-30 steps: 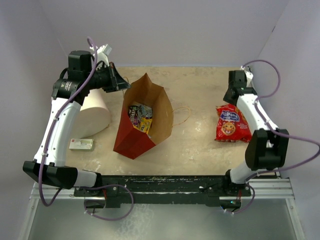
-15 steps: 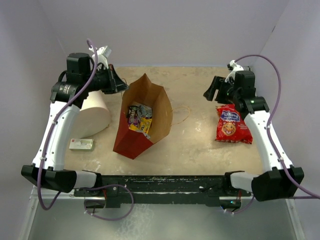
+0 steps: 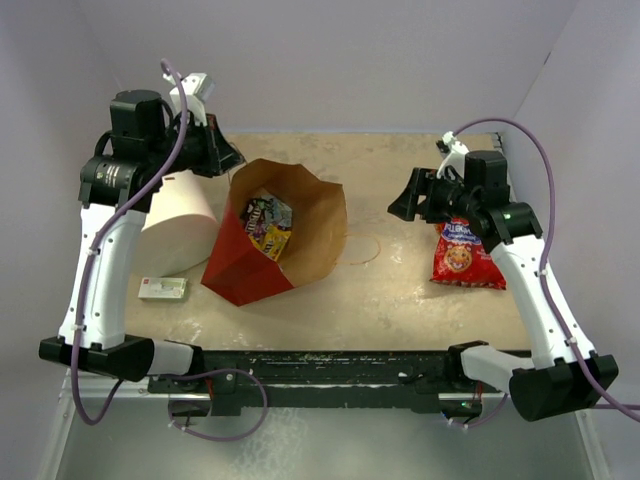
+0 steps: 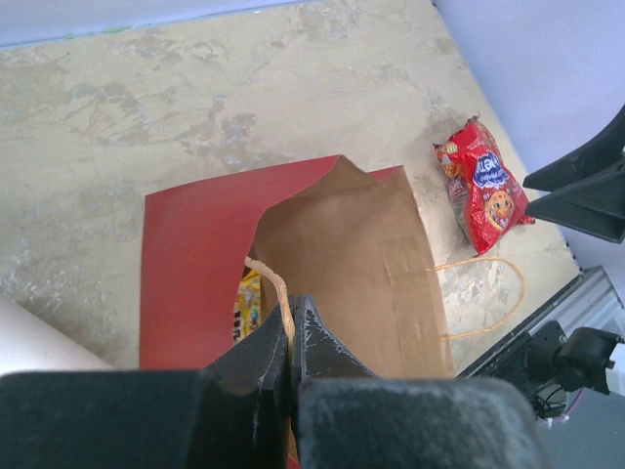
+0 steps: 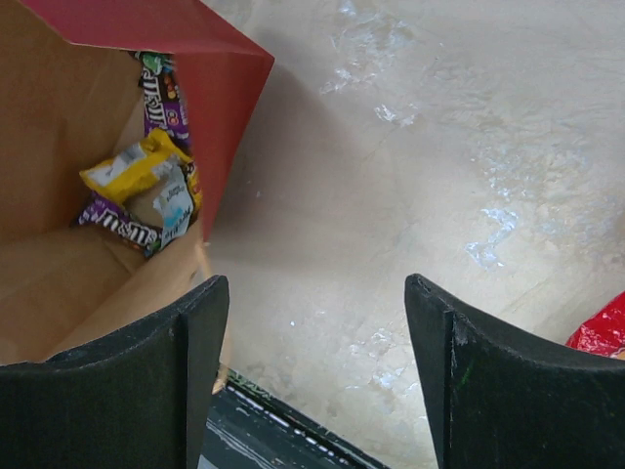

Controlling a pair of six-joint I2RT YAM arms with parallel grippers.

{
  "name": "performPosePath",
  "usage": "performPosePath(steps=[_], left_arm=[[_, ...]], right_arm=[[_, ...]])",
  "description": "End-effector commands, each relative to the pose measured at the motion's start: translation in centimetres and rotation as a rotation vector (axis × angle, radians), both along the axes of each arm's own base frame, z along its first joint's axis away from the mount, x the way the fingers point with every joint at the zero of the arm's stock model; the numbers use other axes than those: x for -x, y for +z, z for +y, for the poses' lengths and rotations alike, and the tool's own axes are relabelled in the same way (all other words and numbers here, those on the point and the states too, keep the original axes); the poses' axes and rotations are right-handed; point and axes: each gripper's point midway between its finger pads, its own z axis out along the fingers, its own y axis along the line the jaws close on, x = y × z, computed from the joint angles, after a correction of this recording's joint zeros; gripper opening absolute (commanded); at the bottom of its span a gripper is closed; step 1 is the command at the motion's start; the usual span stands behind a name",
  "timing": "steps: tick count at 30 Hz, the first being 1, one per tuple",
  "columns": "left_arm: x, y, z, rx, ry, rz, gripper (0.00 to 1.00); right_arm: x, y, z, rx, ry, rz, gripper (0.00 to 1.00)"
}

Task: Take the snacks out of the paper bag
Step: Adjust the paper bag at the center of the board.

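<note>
The paper bag (image 3: 228, 272), red outside and brown inside, leans at the table's middle left with its mouth wide open. My left gripper (image 3: 228, 160) is shut on its string handle (image 4: 269, 283) at the far-left rim and holds that side up. Small candy packs (image 3: 268, 222) in purple, yellow and light blue lie deep inside the bag (image 5: 59, 127). The red cookie bag (image 3: 462, 255) lies flat on the table at the right. My right gripper (image 3: 400, 205) hangs open and empty above bare table between the paper bag and the cookie bag.
A white tub (image 3: 180, 210) stands left of the bag, under my left arm. A small white box (image 3: 163, 288) lies near the front left. The bag's other string handle (image 3: 362, 245) trails on the table. A black rail (image 3: 330, 365) runs along the near edge.
</note>
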Motion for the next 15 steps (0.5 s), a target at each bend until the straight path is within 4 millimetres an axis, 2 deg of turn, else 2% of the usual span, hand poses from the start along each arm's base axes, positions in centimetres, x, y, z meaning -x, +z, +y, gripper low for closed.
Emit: performPosePath(steps=[1,5,7,11,15], left_arm=[[1.5,2.8,-2.7,0.072,-0.176,-0.123,0.00],[3.9,1.1,-6.8,0.162,-0.295,-0.081,0.00],[4.9,0.1,-8.1,0.196,-0.318,-0.046,0.00],[6.3,-0.5,-8.9,0.264,-0.331,-0.035,0.00],[7.0,-1.3,-9.5,0.293,-0.353,-0.001,0.00]], right_arm=[[1.4,1.6,0.8,-0.026,0.062,-0.024,0.75],[1.6,3.0,0.4,-0.011,0.058,-0.044,0.74],[1.8,4.1,0.4,-0.014,0.060,-0.062,0.74],[2.2,6.2,0.7,-0.017,0.086,-0.114,0.73],[3.0,7.0,2.1,-0.011,0.167,-0.178,0.73]])
